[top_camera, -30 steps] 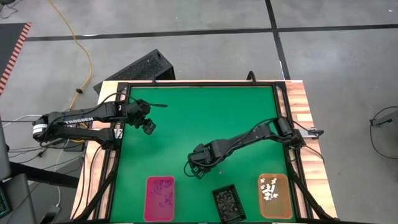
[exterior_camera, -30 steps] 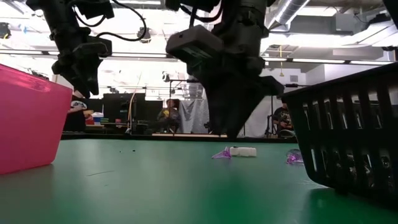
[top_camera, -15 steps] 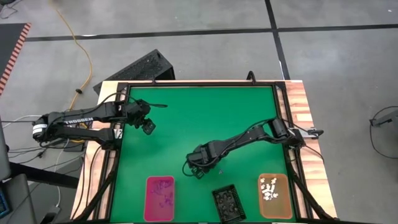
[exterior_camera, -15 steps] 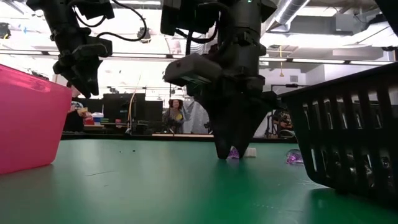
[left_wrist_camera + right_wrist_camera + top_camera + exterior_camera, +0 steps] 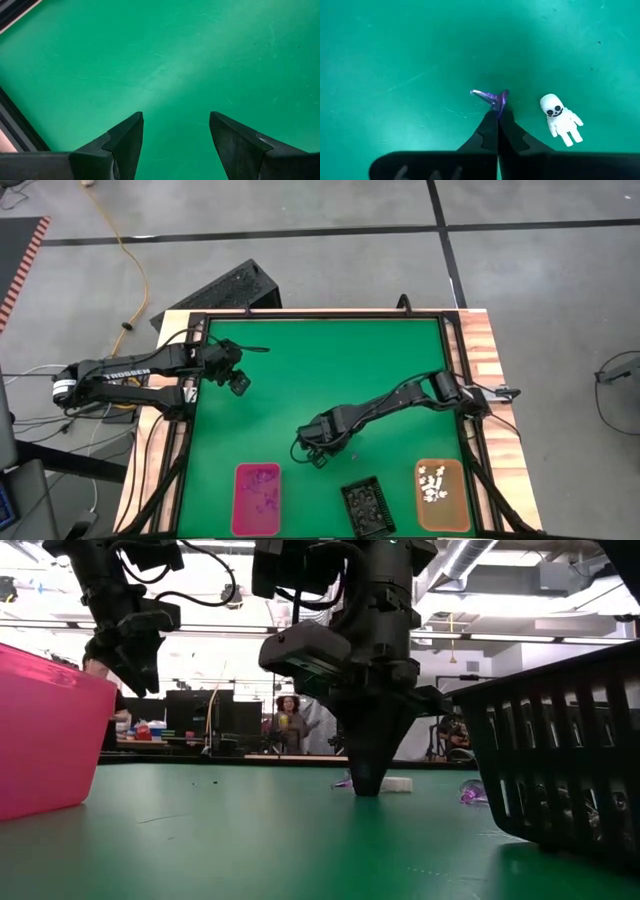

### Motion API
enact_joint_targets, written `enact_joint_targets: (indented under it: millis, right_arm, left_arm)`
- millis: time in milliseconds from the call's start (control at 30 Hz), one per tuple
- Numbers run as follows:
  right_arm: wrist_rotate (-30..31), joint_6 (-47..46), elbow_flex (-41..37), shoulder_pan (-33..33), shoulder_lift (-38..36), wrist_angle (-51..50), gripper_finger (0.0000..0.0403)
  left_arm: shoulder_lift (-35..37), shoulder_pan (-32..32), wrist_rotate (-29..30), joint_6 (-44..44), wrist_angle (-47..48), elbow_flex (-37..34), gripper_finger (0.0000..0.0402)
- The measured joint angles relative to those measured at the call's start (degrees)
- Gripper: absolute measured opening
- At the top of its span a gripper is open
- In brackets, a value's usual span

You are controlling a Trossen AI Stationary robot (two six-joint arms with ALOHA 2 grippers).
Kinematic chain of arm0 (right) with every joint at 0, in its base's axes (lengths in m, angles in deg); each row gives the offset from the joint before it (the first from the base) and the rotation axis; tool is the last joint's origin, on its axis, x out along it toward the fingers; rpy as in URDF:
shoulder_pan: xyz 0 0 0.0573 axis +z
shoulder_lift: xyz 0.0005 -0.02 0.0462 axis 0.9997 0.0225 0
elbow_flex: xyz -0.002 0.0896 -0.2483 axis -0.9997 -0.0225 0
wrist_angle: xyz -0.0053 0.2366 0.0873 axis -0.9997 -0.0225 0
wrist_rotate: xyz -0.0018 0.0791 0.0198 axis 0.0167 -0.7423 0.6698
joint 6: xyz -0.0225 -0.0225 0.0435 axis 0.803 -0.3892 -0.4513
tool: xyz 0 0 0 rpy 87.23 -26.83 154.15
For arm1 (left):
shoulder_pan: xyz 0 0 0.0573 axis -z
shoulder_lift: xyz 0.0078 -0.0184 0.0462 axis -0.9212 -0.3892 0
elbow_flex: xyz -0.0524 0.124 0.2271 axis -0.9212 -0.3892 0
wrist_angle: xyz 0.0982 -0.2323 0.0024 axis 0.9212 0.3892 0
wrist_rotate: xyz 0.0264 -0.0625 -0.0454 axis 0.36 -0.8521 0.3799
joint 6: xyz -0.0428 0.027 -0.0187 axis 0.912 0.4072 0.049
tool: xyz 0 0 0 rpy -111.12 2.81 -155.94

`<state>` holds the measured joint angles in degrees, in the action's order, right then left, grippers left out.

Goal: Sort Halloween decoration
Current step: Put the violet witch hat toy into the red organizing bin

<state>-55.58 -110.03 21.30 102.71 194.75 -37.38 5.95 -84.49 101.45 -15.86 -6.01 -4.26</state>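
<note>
A purple trinket (image 5: 491,97), shaped like a small pointed hat, lies on the green mat (image 5: 320,370) with my right gripper (image 5: 497,120) shut on it. A white skeleton trinket (image 5: 560,119) lies beside it, flat on the mat. In the low view the right gripper (image 5: 368,785) stands with its tips at the mat, and another purple trinket (image 5: 472,793) lies farther off. My left gripper (image 5: 175,135) hangs open over bare mat at the table's far left (image 5: 238,385). My right gripper pinches the purple trinket's wide brim end (image 5: 503,100) between its two fingertips, only at their free ends. The fingers come from above, pointing steeply down. The trinket's pointed tip (image 5: 476,93) sticks out sideways, and the trinket sits at the mat's surface.
Along the near edge stand a pink tray (image 5: 257,498) with purple trinkets, a black basket (image 5: 367,505) and an orange tray (image 5: 441,493) with white trinkets. The black basket's wall (image 5: 560,770) rises close to the right gripper. A black frame borders the mat.
My right gripper has sunk to the mat over the purple trinket and shut on it. The trinket, lying free beside the white skeleton a second ago, now sits between the fingertips. The white skeleton has stayed where it was.
</note>
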Motion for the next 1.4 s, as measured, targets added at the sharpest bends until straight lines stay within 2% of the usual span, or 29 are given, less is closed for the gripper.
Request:
enact_joint_targets:
  millis: [200,500,600,833,1000,1233,1400]
  right_arm:
    - [2.2,7.8,7.8,0.0,0.2,2.1,0.0014]
    - [4.2,24.8,14.3,1.3,0.0,17.5,0.0014]
    - [2.7,30.1,14.3,1.6,0.5,24.5,0.0014]
    - [-2.6,42.1,14.4,1.9,1.5,31.9,0.0015]
    - [-3.5,42.4,14.5,2.1,2.6,32.8,0.0032]
    - [-11.7,41.6,14.3,2.4,6.1,38.1,0.0031]
    - [-12.3,40.7,14.4,2.5,6.1,36.9,0.0080]
  left_arm:
    - [0.0,0.0,0.5,0.0,0.1,0.0,0.0219]
    - [0.0,0.0,1.0,0.6,0.1,0.0,0.0219]
    - [0.0,0.0,1.0,0.7,0.1,0.0,0.0219]
    - [0.0,0.0,1.2,1.7,0.1,0.0,0.0219]
    - [0.0,0.0,1.4,2.9,0.1,0.0,0.0219]
    - [0.0,0.0,1.4,3.7,0.0,0.0,0.0219]
    - [0.0,0.0,1.4,3.7,0.1,0.0,0.0219]
